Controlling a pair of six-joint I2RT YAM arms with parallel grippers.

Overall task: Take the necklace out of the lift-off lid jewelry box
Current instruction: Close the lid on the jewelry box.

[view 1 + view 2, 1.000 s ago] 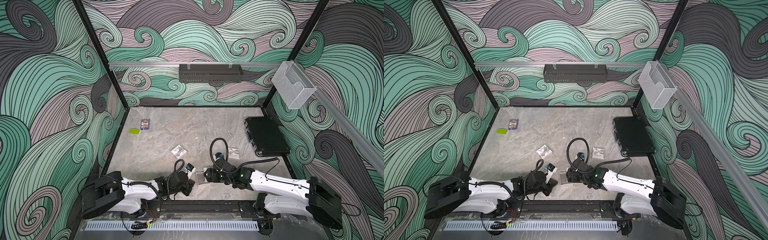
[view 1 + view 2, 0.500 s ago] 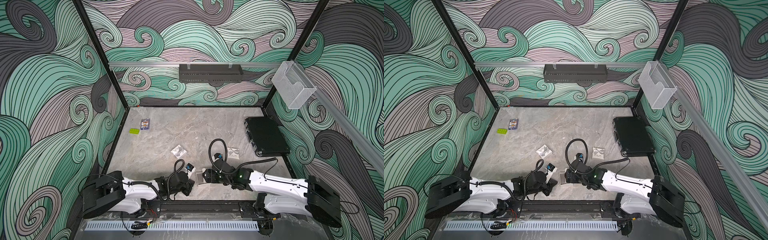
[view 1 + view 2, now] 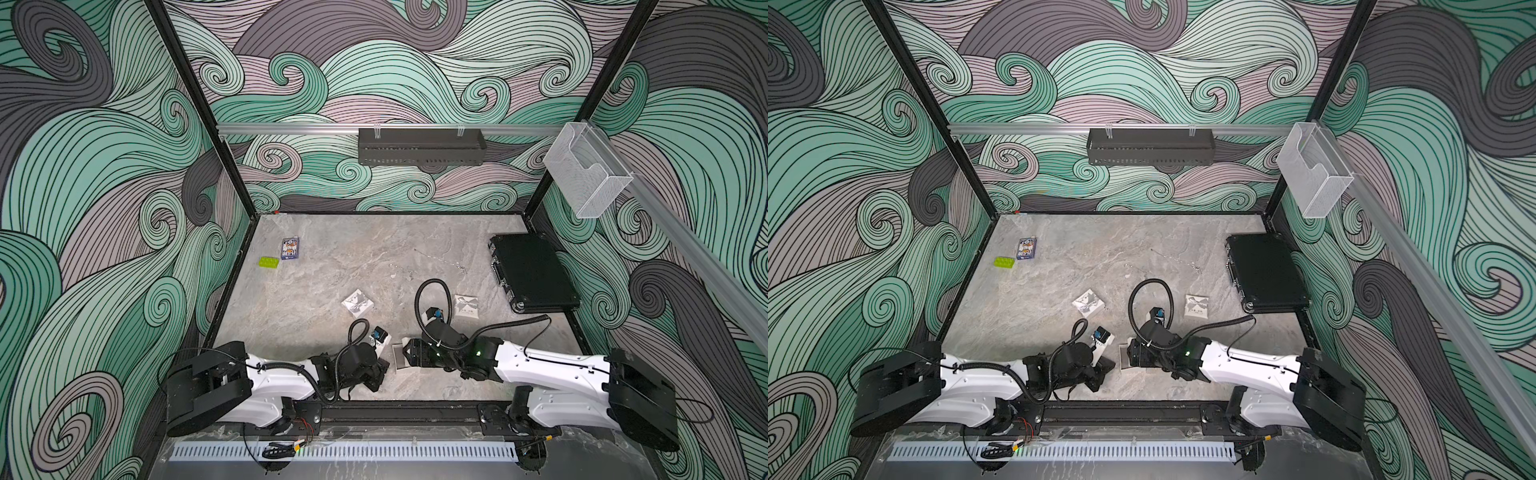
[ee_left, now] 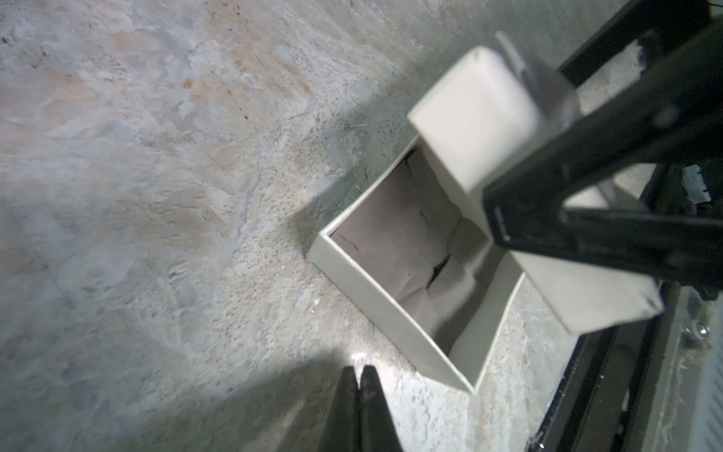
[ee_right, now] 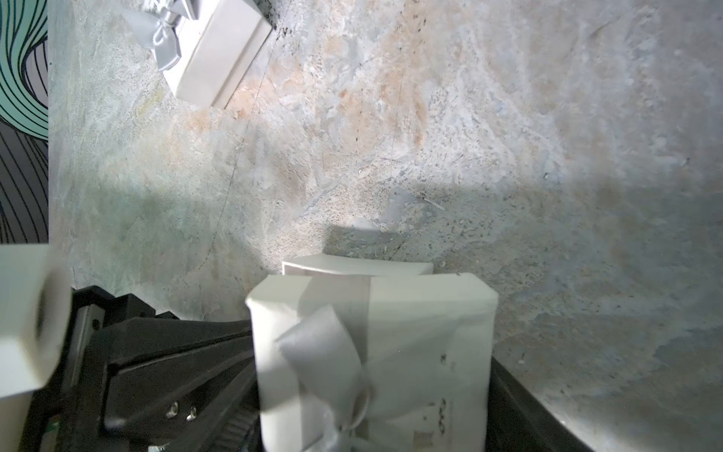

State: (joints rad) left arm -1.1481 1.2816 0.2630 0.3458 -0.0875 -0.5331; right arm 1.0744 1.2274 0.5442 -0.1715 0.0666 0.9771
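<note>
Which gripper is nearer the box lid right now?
Right. The right gripper holds the lid, raised over the open box. The left gripper is shut and sits low beside the box's corner, apart from the lid.

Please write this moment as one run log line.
lid: off, held over box | right gripper: shut on lid | left gripper: shut, empty, near box | necklace: not visible

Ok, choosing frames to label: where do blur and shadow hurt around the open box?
Left wrist view: raised lid blurred, box base sharper, its interior shadowed. Right wrist view: lid soft, close to lens. Both top views: sharp, evenly lit.
</note>
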